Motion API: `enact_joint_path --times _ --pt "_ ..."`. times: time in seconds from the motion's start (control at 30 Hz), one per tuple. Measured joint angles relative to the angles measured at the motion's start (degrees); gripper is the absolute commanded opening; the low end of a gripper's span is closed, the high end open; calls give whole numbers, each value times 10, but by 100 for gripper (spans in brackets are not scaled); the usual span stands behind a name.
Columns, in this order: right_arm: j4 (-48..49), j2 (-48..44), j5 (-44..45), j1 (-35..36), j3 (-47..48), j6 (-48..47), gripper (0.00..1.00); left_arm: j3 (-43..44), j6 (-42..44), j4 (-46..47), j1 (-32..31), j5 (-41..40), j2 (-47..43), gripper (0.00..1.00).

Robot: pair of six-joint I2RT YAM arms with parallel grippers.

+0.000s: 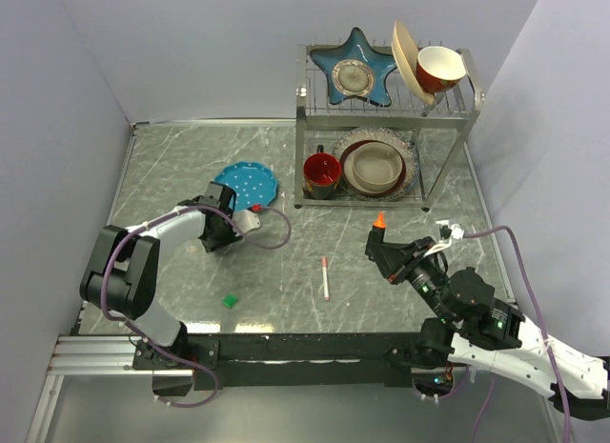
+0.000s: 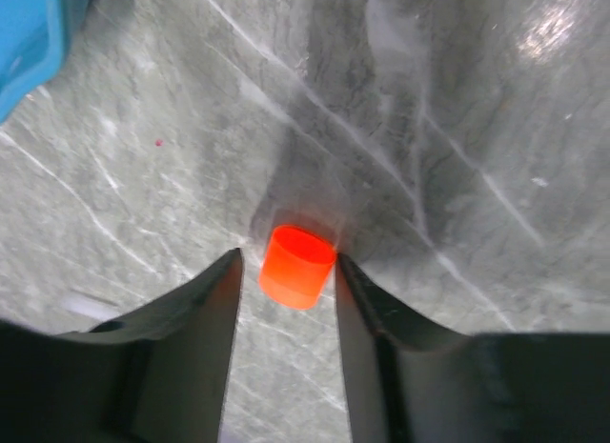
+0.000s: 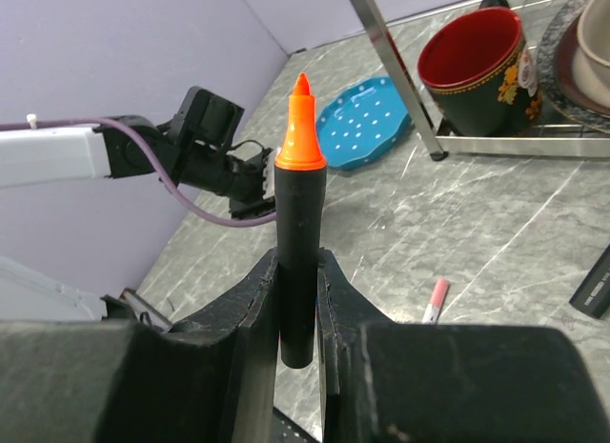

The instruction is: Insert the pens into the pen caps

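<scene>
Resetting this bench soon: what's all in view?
orange cap: one, orange, on table within left hand
green cap: one, green, table's near side
white pen: one, white, mid-table
black marker: one, black, orange-tipped, in right hand
blue plate: one, blue, beside rack
rack: one, metal, far side
star dish: one, blue, top shelf
red bowl: one, red, top shelf
cream plate: one, cream, top shelf
mug: one, red inside, lower shelf
brown bowl: one, brown, lower shelf
left hand: open around cap
right hand: shut on marker

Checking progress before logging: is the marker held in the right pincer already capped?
No, the marker clamped upright in the right pincer shows a bare orange tip, no cap on it.
</scene>
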Motion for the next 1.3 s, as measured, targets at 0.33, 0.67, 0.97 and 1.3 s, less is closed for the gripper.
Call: enact_joint_path --times 0.33,0.67,0.97,1.3 --pt "-22 -18 -10 0 23 0 0 6 -57 -17 -4 14 0 31" --pt "-31 -19 -19 0 36 0 0 2 -108 -27 -21 22 -7 48" --pt "-39 -13 -31 0 37 10 0 -12 -114 -25 -34 21 -17 49" --pt "-56 -31 -30 0 40 13 0 13 -125 -42 -34 27 8 36"
